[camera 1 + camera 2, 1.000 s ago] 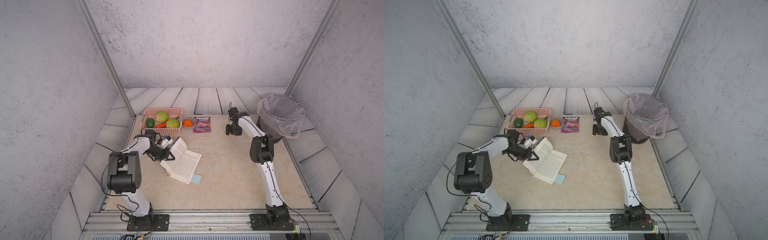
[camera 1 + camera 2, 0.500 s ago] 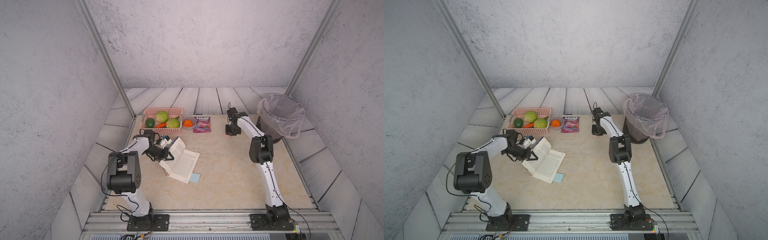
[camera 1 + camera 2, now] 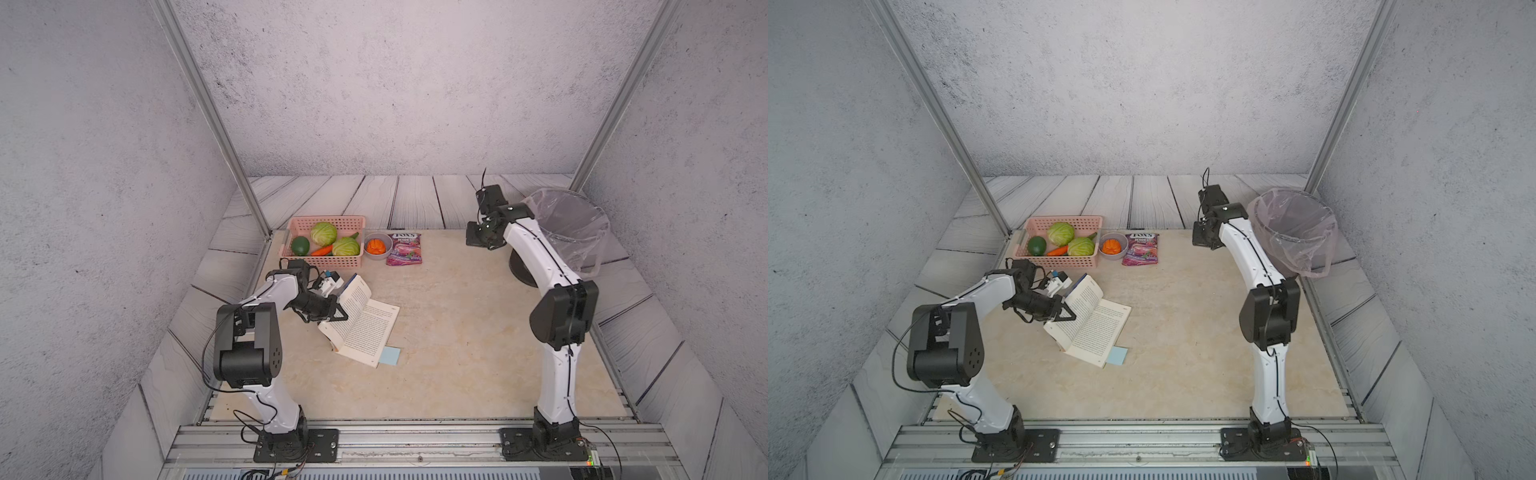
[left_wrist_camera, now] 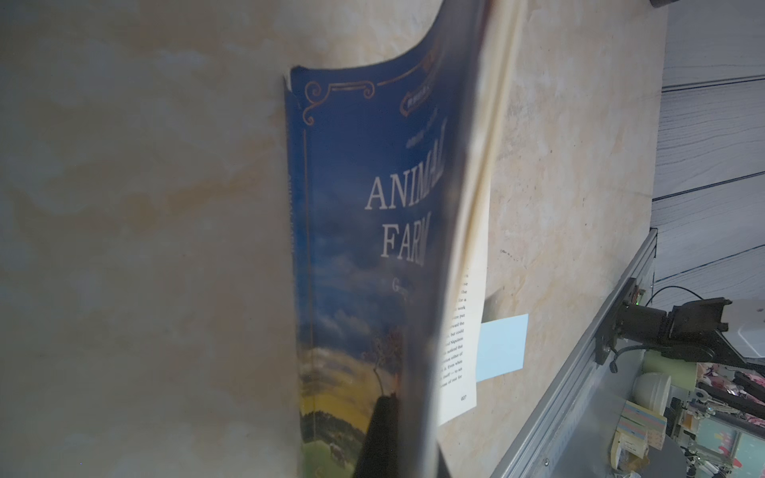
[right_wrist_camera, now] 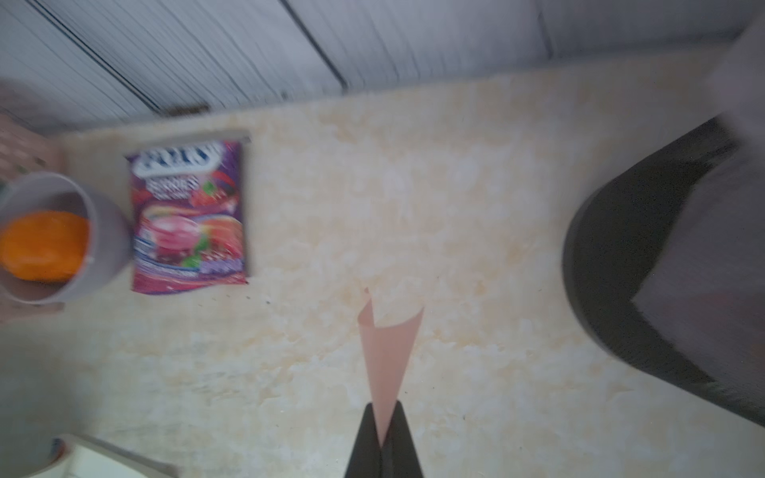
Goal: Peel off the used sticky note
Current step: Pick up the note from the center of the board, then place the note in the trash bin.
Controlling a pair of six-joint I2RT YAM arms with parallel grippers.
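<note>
Right fingers (image 5: 364, 447) pinch the pink sticky note (image 5: 387, 351) — it juts beyond their tips.

Table (image 3: 457, 332): basket (image 3: 322, 262) at far left; bowl (image 3: 376, 258) just right of it; snack packet (image 3: 405, 249) right of the bowl. Open book (image 3: 365, 328) lies in front of the basket. Bookmark note (image 3: 390, 356) protrudes from its near edge. Bin (image 3: 569, 232) stands at the far right corner.

Beige marbled tabletop (image 3: 457, 332); along its far edge, a pink basket (image 3: 324, 262), grey bowl (image 3: 379, 256) and purple sweet packet (image 3: 405, 249); left of centre, an open book (image 3: 370, 328), a blue note (image 3: 390, 356) at its near corner.
</note>
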